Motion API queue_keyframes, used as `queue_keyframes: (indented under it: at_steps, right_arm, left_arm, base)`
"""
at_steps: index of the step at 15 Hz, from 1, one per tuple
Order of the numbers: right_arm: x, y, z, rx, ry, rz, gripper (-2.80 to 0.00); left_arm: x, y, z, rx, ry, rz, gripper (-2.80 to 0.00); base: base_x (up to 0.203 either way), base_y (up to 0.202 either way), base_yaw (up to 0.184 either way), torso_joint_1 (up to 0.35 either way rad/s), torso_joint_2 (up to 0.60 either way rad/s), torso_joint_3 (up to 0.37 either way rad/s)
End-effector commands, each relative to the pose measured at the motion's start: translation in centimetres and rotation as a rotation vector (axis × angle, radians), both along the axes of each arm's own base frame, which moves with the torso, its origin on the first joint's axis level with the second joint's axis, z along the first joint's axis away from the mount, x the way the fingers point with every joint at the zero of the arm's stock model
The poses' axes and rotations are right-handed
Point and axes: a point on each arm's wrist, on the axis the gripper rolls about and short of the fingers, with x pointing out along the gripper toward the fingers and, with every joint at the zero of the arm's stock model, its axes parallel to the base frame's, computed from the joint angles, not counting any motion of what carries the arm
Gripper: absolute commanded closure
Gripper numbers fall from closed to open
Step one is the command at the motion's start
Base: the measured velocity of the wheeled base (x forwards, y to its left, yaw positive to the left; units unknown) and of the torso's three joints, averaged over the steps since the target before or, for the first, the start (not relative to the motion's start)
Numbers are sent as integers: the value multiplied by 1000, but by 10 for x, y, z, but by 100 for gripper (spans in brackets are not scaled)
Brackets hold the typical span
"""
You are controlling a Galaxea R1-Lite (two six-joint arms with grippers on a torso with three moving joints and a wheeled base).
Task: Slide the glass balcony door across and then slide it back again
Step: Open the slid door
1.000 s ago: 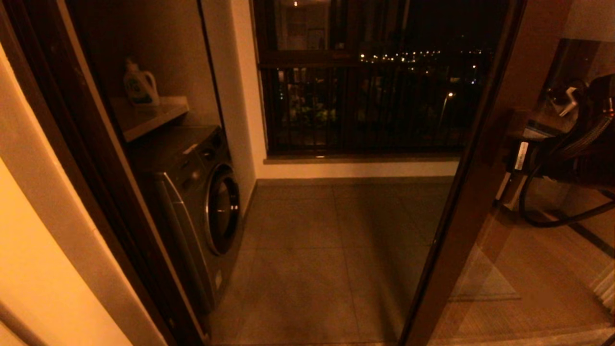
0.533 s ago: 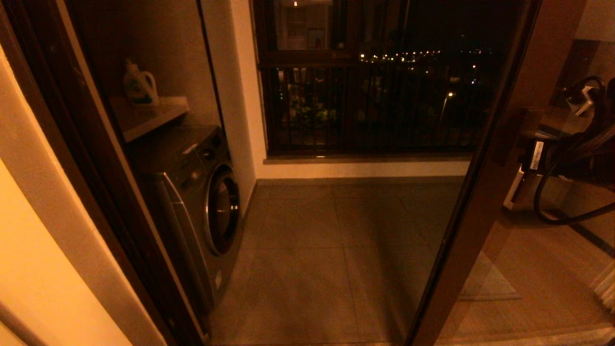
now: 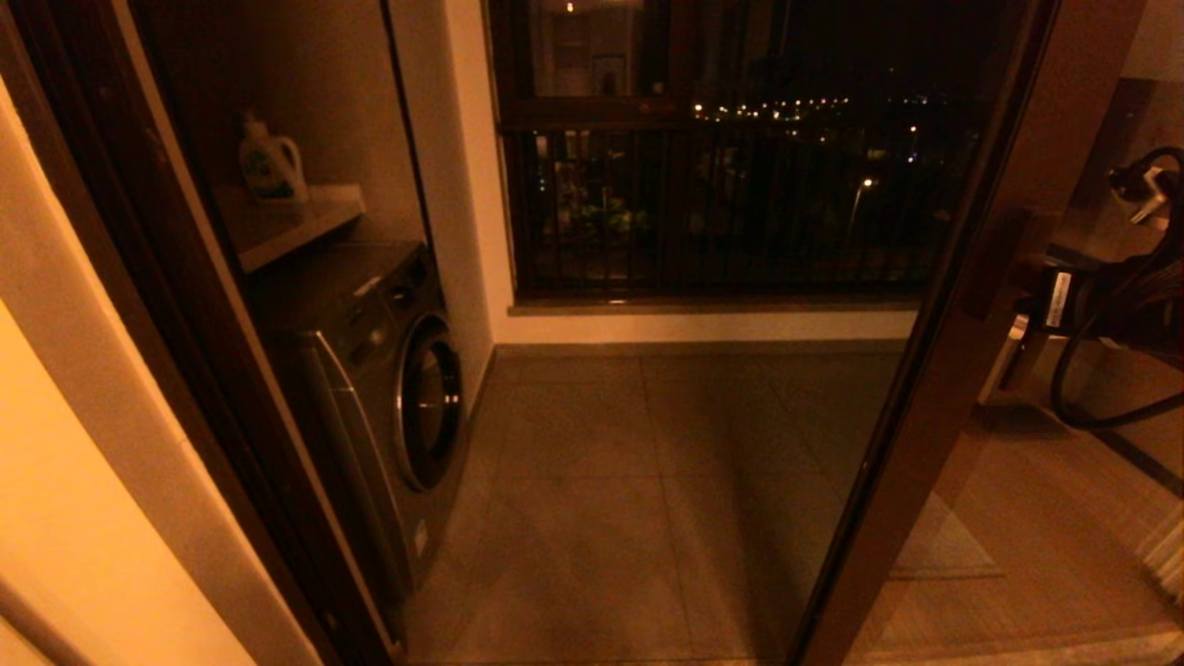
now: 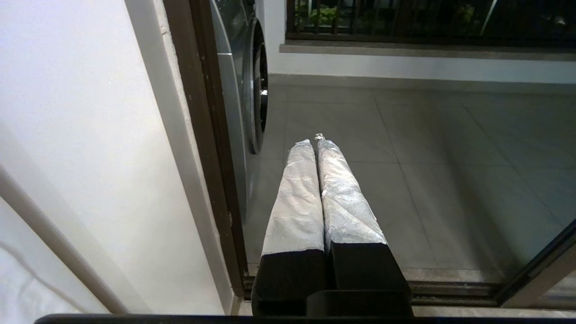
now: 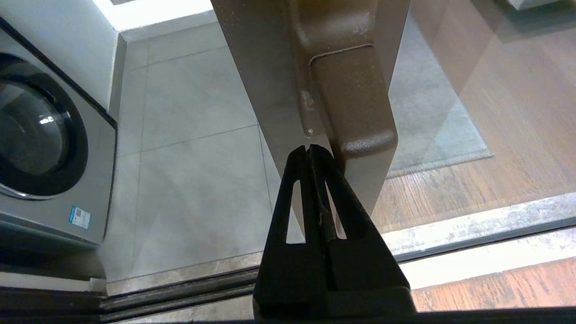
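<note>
My right gripper (image 5: 310, 150) has its two black fingers pressed together with nothing between them, tips set against the lower end of the brown bar handle (image 5: 348, 96) on the glass balcony door (image 3: 934, 388). In the head view my right arm (image 3: 1110, 296) reaches in from the right edge to the door's brown frame. The door stands on the right side of the opening, its frame slanting from top right down to the floor track (image 5: 180, 288), with wooden flooring and a rug showing through the glass. To its left the doorway lies open onto the tiled balcony floor (image 3: 629, 481). Beyond are the dark window with vertical railing bars (image 3: 721, 176), a washing machine (image 3: 388, 388) against the left wall, and a detergent bottle (image 3: 270, 162) on the shelf above it. My left gripper (image 4: 315, 144) hangs low near the left door jamb (image 4: 211, 148), its silver-wrapped fingers closed on nothing
</note>
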Motion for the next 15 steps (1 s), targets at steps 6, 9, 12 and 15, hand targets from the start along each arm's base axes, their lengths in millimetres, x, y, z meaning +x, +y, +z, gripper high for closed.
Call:
queue_keyframes:
  at_steps: [6, 9, 12, 15]
  right_arm:
    - [-3, -18, -1, 0, 3, -35, 0]
    - [-4, -19, -1, -2, 2, -39, 0]
    - [-5, -19, -1, 0, 0, -38, 0]
    - [-7, -19, 1, -2, -5, -38, 0]
  left_arm:
    - [0, 0, 0, 0, 0, 1, 0]
    - [0, 0, 0, 0, 1, 0, 0]
    - [0, 0, 0, 0, 0, 1, 0]
    - [0, 0, 0, 0, 0, 1, 0]
  base:
    - [0, 0, 0, 0, 0, 0]
    - [0, 0, 0, 0, 0, 0]
    - [0, 0, 0, 0, 0, 0]
    - [0, 0, 0, 0, 0, 0]
